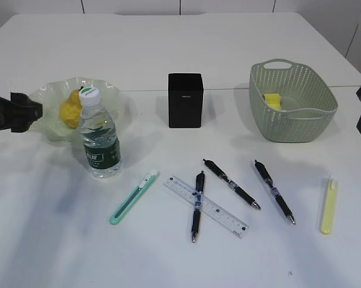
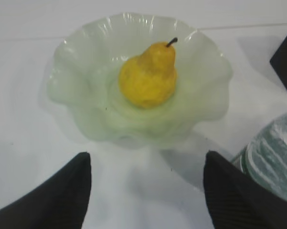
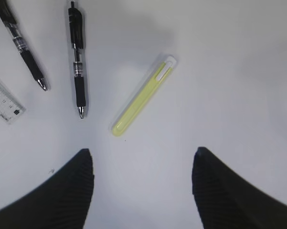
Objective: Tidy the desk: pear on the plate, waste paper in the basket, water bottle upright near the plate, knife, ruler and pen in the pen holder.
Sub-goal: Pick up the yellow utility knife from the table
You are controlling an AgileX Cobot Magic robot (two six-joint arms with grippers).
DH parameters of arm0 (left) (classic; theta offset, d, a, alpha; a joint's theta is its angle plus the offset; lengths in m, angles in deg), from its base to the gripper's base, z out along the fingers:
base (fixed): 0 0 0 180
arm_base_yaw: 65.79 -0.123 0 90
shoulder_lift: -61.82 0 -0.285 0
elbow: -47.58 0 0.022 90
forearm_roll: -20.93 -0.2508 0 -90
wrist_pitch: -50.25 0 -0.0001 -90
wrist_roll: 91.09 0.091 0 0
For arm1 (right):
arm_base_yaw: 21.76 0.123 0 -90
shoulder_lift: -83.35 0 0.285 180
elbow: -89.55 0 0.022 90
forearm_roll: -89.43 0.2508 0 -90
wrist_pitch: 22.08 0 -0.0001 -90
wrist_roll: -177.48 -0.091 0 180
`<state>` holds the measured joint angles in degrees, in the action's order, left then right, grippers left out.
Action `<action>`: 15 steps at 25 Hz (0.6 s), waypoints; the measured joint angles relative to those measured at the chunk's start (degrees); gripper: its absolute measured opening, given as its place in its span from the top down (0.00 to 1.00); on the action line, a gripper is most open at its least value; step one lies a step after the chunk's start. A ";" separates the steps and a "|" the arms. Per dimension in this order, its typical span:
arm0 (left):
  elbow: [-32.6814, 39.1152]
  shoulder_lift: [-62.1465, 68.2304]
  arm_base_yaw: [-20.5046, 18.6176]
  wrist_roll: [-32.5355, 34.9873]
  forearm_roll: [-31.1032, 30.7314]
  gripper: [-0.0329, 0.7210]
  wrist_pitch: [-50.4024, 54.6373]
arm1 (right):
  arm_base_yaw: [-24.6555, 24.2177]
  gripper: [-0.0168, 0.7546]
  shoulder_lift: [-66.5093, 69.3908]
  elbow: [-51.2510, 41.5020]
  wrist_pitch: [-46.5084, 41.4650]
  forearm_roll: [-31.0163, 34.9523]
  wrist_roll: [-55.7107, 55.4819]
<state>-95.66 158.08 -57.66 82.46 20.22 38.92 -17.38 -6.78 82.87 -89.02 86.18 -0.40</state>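
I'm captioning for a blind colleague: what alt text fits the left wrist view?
A yellow pear with a dark stem lies in the pale green ruffled glass plate on the white desk. The open left hand hangs just in front, with the water bottle at right.

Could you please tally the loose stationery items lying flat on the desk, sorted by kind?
Pens: 3
Utility knives: 2, one teal, one yellow-green
Ruler: 1
Total: 6
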 joint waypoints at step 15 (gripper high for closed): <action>0.20 -16.95 0.00 -0.03 0.23 0.30 50.21 | 0.00 0.35 0.00 0.00 0.24 0.00 0.00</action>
<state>-95.46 141.12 -57.66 82.43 20.45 89.12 -17.38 -6.78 82.87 -88.78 86.18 -0.40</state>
